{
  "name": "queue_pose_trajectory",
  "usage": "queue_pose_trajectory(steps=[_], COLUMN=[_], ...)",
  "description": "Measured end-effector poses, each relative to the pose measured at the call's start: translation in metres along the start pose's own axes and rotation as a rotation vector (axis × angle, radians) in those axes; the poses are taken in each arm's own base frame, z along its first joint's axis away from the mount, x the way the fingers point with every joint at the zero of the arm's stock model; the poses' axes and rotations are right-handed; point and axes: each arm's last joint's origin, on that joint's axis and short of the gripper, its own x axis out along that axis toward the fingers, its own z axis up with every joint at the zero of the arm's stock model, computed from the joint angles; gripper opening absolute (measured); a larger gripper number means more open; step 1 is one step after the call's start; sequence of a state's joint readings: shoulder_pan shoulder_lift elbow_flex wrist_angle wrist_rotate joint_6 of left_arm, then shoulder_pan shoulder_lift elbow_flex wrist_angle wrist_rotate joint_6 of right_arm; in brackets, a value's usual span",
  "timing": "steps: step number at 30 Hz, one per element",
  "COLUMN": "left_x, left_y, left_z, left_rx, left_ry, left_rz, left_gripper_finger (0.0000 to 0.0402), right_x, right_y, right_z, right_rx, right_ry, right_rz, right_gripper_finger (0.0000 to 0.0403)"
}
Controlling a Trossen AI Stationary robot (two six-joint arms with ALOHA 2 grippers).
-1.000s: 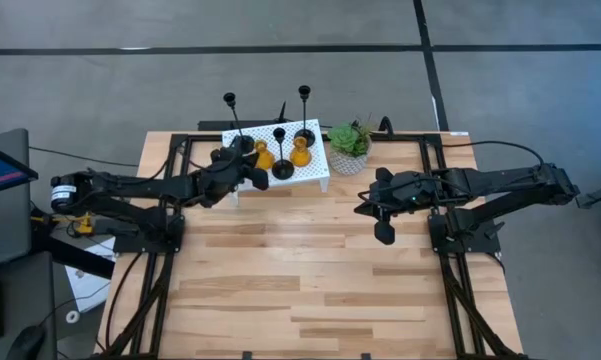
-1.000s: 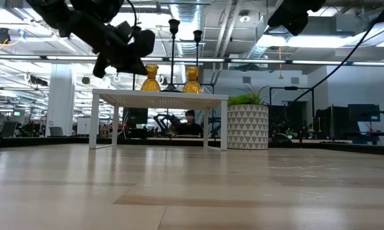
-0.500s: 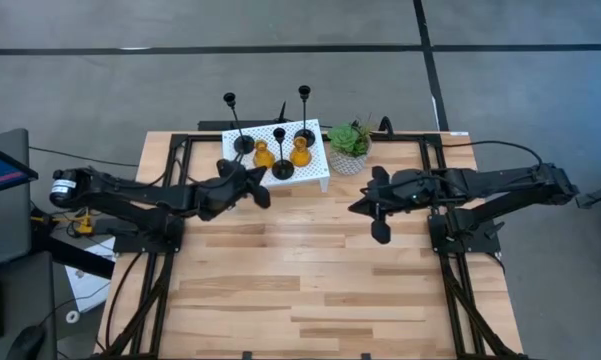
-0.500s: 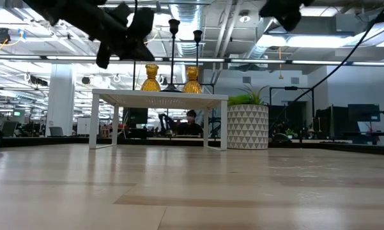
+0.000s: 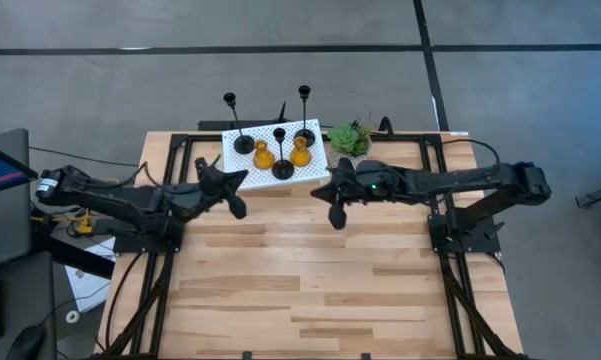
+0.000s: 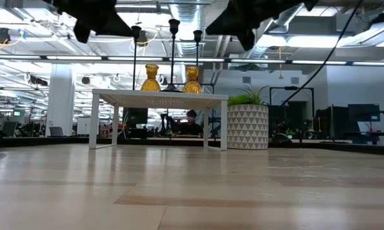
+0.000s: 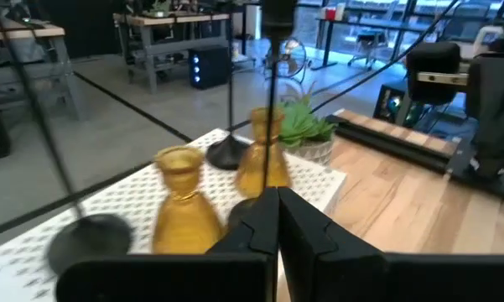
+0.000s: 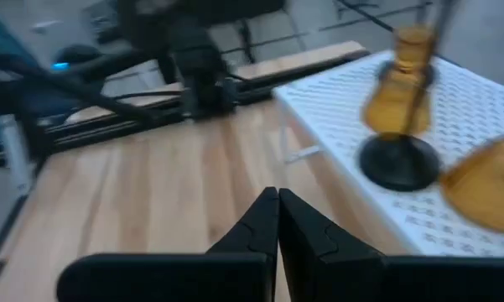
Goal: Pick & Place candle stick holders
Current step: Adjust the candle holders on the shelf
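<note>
A: Starting from the left, where is the left gripper (image 5: 232, 193)?

B: Above the wooden table (image 5: 310, 280), just off the near-left corner of the white perforated stand (image 5: 315, 168). Its fingers (image 7: 260, 220) are pressed together, grasping nothing.

A: And the candle stick holders?

B: All 5 candle stick holders (image 5: 280, 150) stand upright on the stand: 3 black stemmed ones, 2 amber ones between them. The small potted plant (image 5: 350, 139) sits just beside the stand, on its right.

A: The right gripper (image 5: 334, 198)?

B: Near the stand's right front corner, also clenched and empty.

A: So which step?

B: My reading is the approach, nothing picked yet. Next, 1 gripper must spread its fingers, line up on a holder, likely a near one, and avoid knocking the thin black stems.
</note>
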State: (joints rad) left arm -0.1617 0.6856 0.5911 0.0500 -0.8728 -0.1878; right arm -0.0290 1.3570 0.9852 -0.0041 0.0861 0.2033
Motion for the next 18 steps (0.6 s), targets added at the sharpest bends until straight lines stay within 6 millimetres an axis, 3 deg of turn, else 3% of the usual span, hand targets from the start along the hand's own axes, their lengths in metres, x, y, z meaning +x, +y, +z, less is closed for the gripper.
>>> queue_pose_trajectory(steps=[9, 18], left_x=[-0.002, 0.013], left_y=[0.006, -0.008], left_z=[-0.003, -0.020], left_rx=[0.058, -0.014], left_ry=[0.016, 0.072], left_rz=[0.085, 0.113], left_gripper_finger=[0.0003, 0.0003], right_x=[0.029, 0.032], right_y=[-0.030, -0.061], right_z=[-0.006, 0.002], right_rx=[0.068, 0.098], right_ry=[-0.013, -0.094], right_rz=[-0.100, -0.178], right_gripper_finger=[0.0000, 0.0000])
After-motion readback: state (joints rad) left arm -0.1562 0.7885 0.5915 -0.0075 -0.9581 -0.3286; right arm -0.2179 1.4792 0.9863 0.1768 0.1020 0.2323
